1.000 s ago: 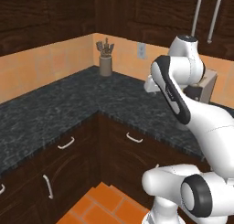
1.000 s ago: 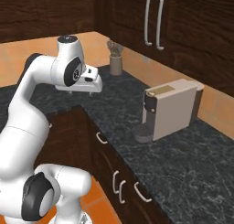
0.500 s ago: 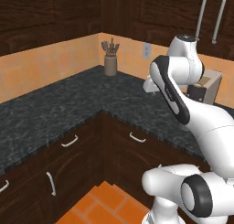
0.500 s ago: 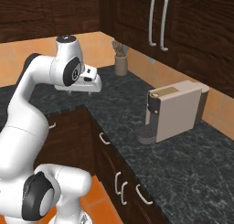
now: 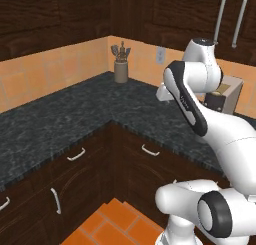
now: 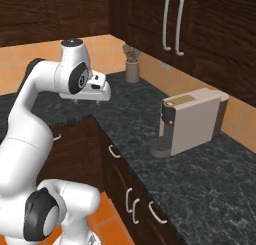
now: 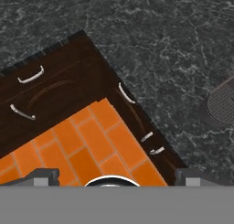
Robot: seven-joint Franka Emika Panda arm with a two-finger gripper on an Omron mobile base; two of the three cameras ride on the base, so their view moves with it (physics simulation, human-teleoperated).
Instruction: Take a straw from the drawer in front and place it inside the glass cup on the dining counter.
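Nearest the base lies the orange tiled floor (image 5: 107, 224), which fills the inside of the corner where two runs of dark-brown cabinets meet. In the hand view the gripper (image 7: 116, 176) looks straight down at that corner; its two dark finger tips (image 7: 42, 176) sit far apart at the bottom edge, so the jaws stand wide with nothing between them.

Just above the floor are the cabinet fronts. A shallow drawer (image 5: 150, 150) with a small curved silver handle sits under the worktop's edge on the right-hand run, closed; its long axis runs along the counter edge. A second like drawer front (image 5: 75, 154) sits on the left-hand run, also closed. Which of them holds the straw cannot be told.

Over the fronts spreads the black speckled granite worktop (image 5: 65, 114), L-shaped. The white arm (image 6: 35, 119) holds the hand above the floor in front of the worktop's inner corner. On the right run stands a beige coffee machine (image 6: 192, 120), its drip grid facing the counter edge.

Farthest, in the back corner against the orange wall tiles, is a brown utensil holder (image 5: 120, 70), upright, beneath dark wall cabinets with long vertical handles (image 6: 175, 23).
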